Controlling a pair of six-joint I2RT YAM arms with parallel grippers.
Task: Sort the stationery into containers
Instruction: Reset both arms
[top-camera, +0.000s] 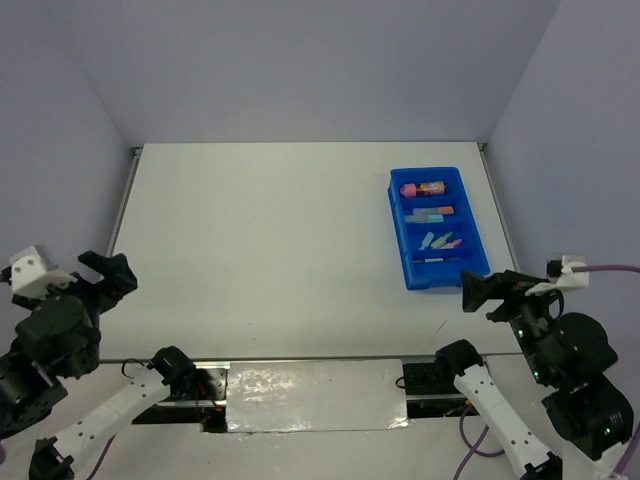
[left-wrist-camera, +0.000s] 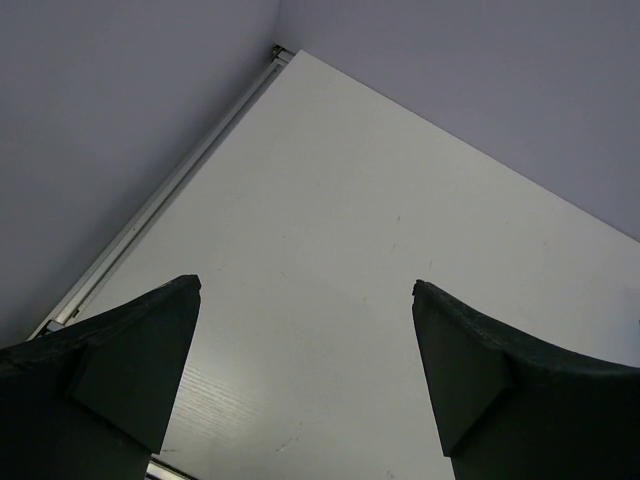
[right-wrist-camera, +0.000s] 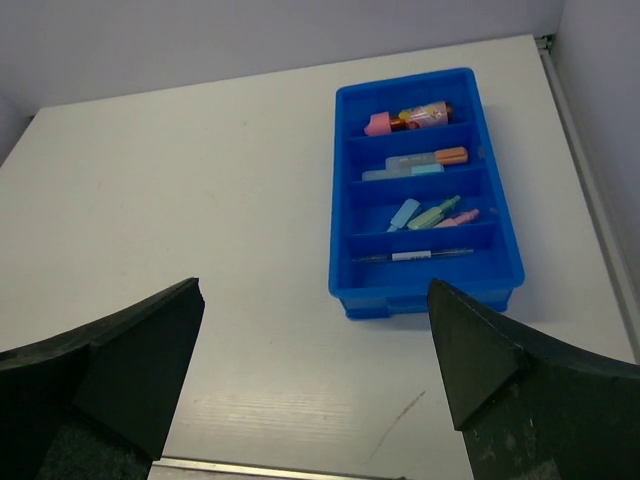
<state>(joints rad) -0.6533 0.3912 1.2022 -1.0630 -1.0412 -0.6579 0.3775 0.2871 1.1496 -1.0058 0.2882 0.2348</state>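
Left gripper (left-wrist-camera: 306, 288) held apart, empty | right gripper (right-wrist-camera: 315, 290) held apart, empty | markers (right-wrist-camera: 412, 119) judged light, stiff, slick; best pinched mid-barrel | all seen lodged in tray (right-wrist-camera: 425, 292)

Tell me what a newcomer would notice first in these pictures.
The bright blue tray stands out at the far right of the white table, with pastel markers and a thin pen lying in its four compartments. The left gripper and right gripper hang open and empty by the near edge, the right one facing the tray.
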